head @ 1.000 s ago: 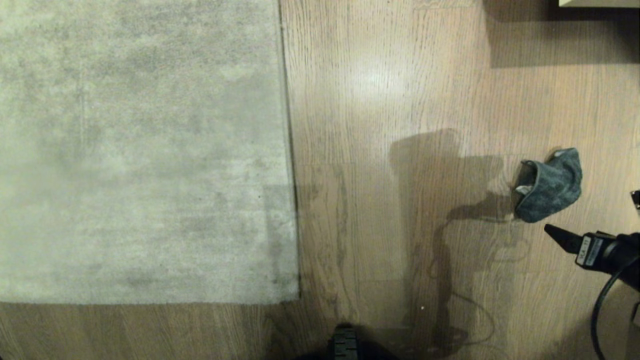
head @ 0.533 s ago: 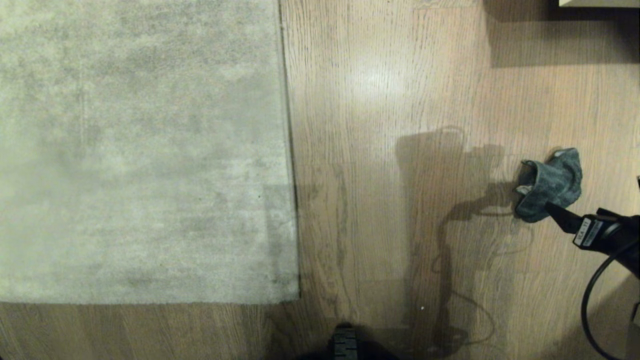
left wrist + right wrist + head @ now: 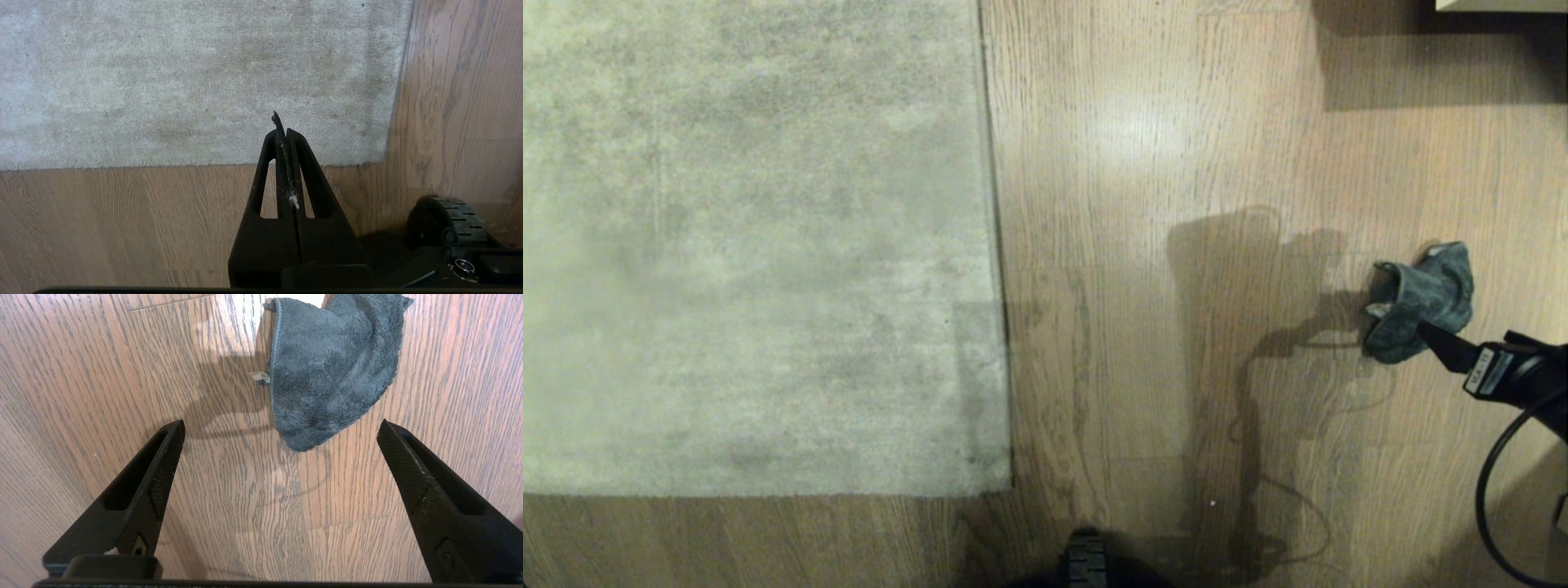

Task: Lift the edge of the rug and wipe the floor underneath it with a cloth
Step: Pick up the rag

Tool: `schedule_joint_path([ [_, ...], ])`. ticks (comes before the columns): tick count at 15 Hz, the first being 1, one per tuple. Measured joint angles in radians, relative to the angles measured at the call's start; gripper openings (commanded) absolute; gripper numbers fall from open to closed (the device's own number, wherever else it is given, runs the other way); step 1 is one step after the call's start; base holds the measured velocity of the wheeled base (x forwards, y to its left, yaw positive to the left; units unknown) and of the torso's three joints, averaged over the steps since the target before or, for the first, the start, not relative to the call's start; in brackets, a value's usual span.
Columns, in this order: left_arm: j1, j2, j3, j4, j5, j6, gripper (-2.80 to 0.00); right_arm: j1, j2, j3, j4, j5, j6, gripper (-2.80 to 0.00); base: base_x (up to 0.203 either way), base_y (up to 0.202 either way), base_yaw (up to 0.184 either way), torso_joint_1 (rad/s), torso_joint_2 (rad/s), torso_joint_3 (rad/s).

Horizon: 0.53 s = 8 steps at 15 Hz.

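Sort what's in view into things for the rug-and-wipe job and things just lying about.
For the job:
- cloth, crumpled on the floor
- rug edge, lying flat
- right gripper, open, near the cloth
- left gripper, shut, by the rug corner

Just there:
- pale object at the far right
- robot's wheel

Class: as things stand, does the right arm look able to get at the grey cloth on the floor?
Probably yes: the right gripper is open just short of the cloth, with only bare floor between and nothing blocking.

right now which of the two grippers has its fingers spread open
The right gripper, spread wide just short of the cloth on the floor. The left gripper is pressed shut near the rug's corner.
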Motion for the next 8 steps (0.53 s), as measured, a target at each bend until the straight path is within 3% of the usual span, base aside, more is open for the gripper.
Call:
schedule_joint_path([
  [8, 0.0, 0.0, 0.0, 0.0, 0.0, 0.0, -2.8, -0.005, 0.041, -0.062, -0.021, -0.003, -0.061, 0.0, 0.0, 0.0, 0.0, 0.0, 0.0, 0.0],
])
